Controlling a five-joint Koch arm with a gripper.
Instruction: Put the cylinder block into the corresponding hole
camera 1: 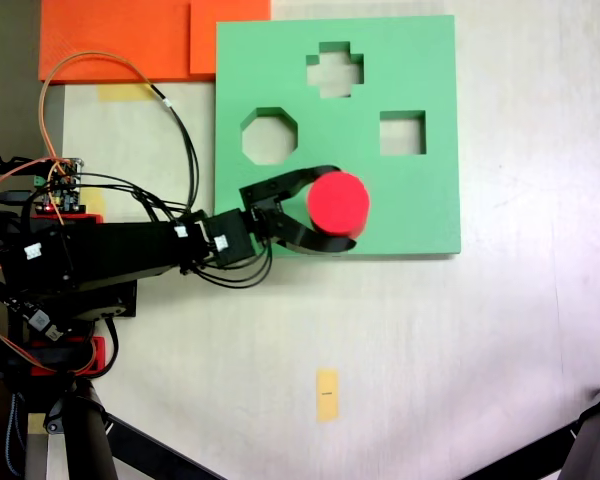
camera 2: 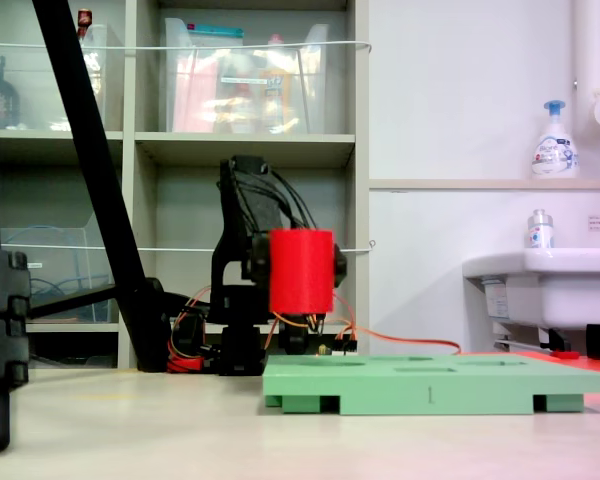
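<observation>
Pale table (camera 1: 460,340) by shelving (camera 2: 250,150) — gripper (camera 1: 332,205) clamps cylinder block (camera 1: 338,201) above green board (camera 1: 420,200).

One cylinder block (camera 1: 338,201), four cutouts.

We cannot see the circular hole of the square green foam board (camera 1: 420,70) from above: the squat bright red cylinder block (camera 1: 338,201) covers that spot. In the low fixed view the block (camera 2: 301,270) hides the black gripper. The orange foam sheets (camera 1: 110,40) are cut off by the top edge
</observation>
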